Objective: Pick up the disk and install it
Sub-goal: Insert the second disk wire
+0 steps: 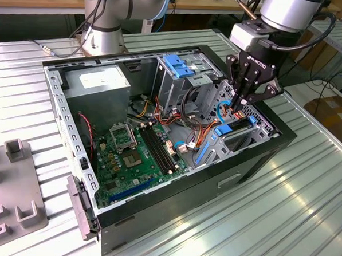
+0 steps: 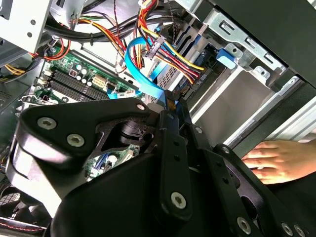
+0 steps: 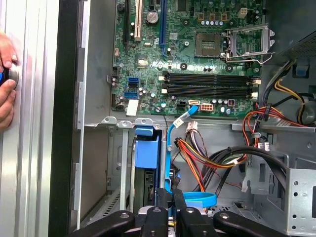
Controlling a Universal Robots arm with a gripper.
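The disk (image 1: 225, 129), dark with a blue carrier frame, sits in the lower drive bay at the corner of the open computer case (image 1: 255, 161) on the exterior view's right. In the first wrist view the disk (image 3: 146, 150) shows its blue frame end with the dark body behind it. My gripper (image 1: 239, 106) reaches down into the case just beside that bay. Its fingers (image 2: 165, 111) are pressed close together at the end of a flat blue cable (image 2: 140, 74). The same blue cable (image 3: 197, 199) loops around the fingers in the first wrist view.
A green motherboard (image 1: 135, 155) and a grey power supply (image 1: 98, 84) fill the case. A blue bracket (image 1: 179, 65) tops the upper drive cage. Coloured wires (image 3: 212, 158) crowd the bay. A person's hand (image 2: 276, 159) rests outside the case wall. A grey fixture (image 1: 12, 203) stands on the exterior view's left.
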